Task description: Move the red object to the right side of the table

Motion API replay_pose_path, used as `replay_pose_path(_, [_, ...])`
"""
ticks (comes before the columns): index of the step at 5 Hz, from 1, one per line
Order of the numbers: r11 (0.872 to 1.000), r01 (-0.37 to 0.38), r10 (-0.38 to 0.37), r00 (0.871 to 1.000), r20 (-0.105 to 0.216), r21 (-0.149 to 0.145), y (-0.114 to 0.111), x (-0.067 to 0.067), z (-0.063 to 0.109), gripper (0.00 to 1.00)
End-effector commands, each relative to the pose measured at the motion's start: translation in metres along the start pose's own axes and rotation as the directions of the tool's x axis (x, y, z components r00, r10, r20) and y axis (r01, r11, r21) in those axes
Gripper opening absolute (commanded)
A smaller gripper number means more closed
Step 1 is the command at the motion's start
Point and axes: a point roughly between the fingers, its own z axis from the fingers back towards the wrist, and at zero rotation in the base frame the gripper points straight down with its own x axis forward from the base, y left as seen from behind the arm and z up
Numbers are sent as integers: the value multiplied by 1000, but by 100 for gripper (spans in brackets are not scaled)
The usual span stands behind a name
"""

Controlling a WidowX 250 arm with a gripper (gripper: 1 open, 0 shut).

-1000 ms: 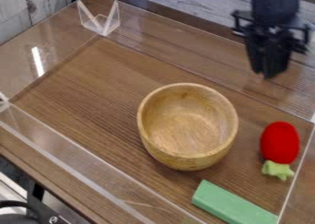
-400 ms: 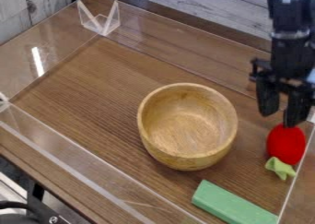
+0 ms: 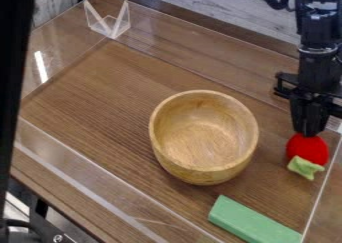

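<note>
Descending since the earlier frame, the gripper (image 3: 309, 131) now has its tips at the top of the red object (image 3: 306, 149), right of the wooden bowl (image 3: 203, 135).

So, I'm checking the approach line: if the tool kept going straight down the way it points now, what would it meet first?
The red object. The tool points steeply down with its tips right at the toy's top; contact may already be made, though depth is unclear from this single view.
</note>
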Motion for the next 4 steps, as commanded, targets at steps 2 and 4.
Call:
replay_pose_path(2, [998, 68, -68, 997, 20, 19, -19, 5, 15, 100])
replay_pose_path(4, [984, 177, -176, 984, -37, 29, -27, 0, 16, 0])
